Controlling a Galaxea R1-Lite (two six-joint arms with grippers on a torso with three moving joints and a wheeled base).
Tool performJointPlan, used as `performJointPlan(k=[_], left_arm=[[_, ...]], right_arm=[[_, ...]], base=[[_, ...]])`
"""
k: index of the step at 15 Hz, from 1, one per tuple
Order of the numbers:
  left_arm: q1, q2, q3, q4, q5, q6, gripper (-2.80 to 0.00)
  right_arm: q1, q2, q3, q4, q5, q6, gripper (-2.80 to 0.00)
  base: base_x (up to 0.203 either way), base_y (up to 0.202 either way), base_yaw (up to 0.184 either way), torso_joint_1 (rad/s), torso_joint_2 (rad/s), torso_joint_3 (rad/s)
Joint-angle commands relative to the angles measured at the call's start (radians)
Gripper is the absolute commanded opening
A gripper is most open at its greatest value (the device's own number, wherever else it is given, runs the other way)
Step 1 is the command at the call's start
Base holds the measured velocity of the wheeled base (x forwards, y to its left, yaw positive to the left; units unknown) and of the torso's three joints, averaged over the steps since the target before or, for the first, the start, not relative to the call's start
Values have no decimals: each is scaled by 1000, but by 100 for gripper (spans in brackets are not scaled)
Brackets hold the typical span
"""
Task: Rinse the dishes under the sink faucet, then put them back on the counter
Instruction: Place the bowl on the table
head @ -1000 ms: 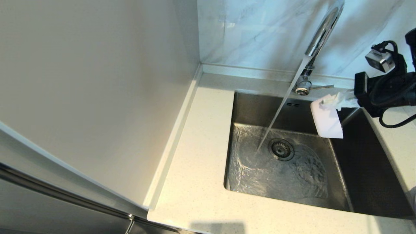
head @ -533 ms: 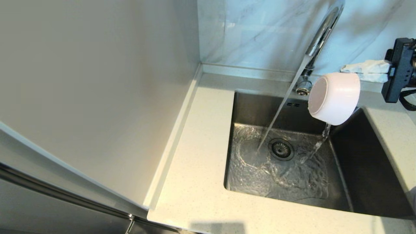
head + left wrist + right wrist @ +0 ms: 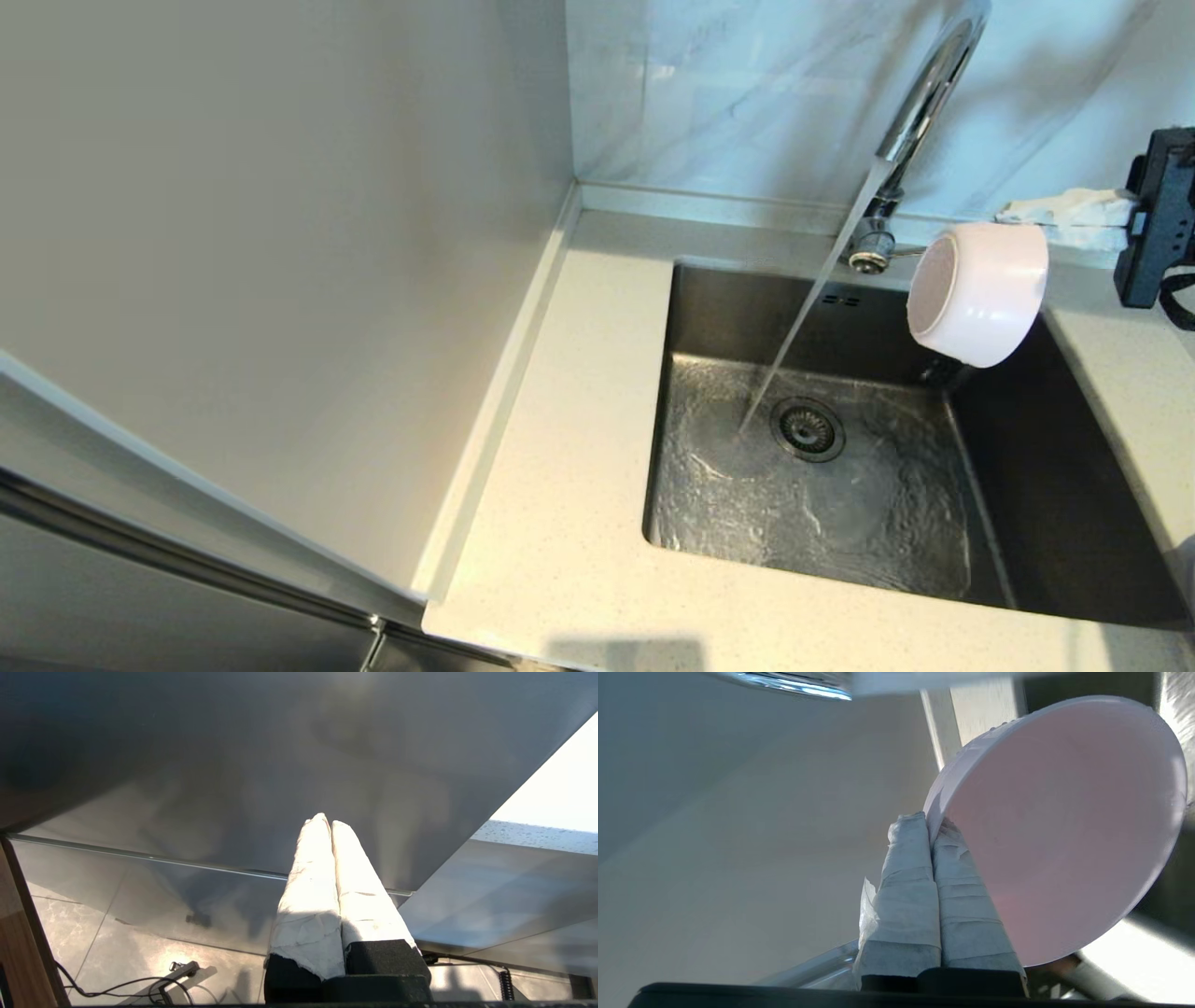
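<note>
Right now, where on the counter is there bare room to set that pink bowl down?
The cream speckled counter is bare between its raised rim and the steel sink, and along the front edge. The back strip is crowded by the chrome gooseneck faucet. The right gripper holds the pale pink round bowl over the sink.

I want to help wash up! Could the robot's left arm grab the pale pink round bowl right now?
Probably not. The left gripper is shut beside the cabinet, above counter height, while the pale pink round bowl is held tipped over the sink by the right gripper.
</note>
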Motion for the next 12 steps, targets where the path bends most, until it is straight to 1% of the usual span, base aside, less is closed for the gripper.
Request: performJointPlan(k=[1, 2, 3, 4, 5, 6, 7, 8, 10, 11, 12], left_arm=[[0, 0, 0, 0, 0, 0, -280], [0, 0, 0, 0, -1, 0, -280], [0, 0, 0, 0, 0, 0, -280], [0, 0, 0, 0, 0, 0, -280], [0, 0, 0, 0, 0, 0, -280], [0, 0, 0, 0, 0, 0, -280], [0, 0, 0, 0, 0, 0, -280], [0, 0, 0, 0, 0, 0, -280], [0, 0, 0, 0, 0, 0, -280], [0, 0, 0, 0, 0, 0, -280], [0, 0, 0, 0, 0, 0, -280]], right_arm=[[-36, 8, -49, 7, -35, -77, -280], [-41, 10, -57, 15, -122, -121, -280], [-41, 12, -63, 41, -256, -186, -280], [-41, 13, -67, 92, -388, -295, -280], [-42, 11, -66, 167, -526, -432, -280], [-44, 10, -68, 228, -661, -543, -280], [-46, 11, -70, 257, -775, -630, -280], [-51, 13, -71, 272, -851, -732, -280], [-87, 13, -52, 283, -907, -931, -280], [-113, 14, -40, 284, -939, -1007, -280], [-141, 21, -32, 284, -965, -1060, -280]], base=[[0, 0, 0, 0, 0, 0], [0, 0, 0, 0, 0, 0], [0, 0, 0, 0, 0, 0], [0, 0, 0, 0, 0, 0], [0, 0, 0, 0, 0, 0], [0, 0, 0, 0, 0, 0], [0, 0, 0, 0, 0, 0], [0, 0, 0, 0, 0, 0], [0, 0, 0, 0, 0, 0], [0, 0, 0, 0, 0, 0], [0, 0, 0, 0, 0, 0]])
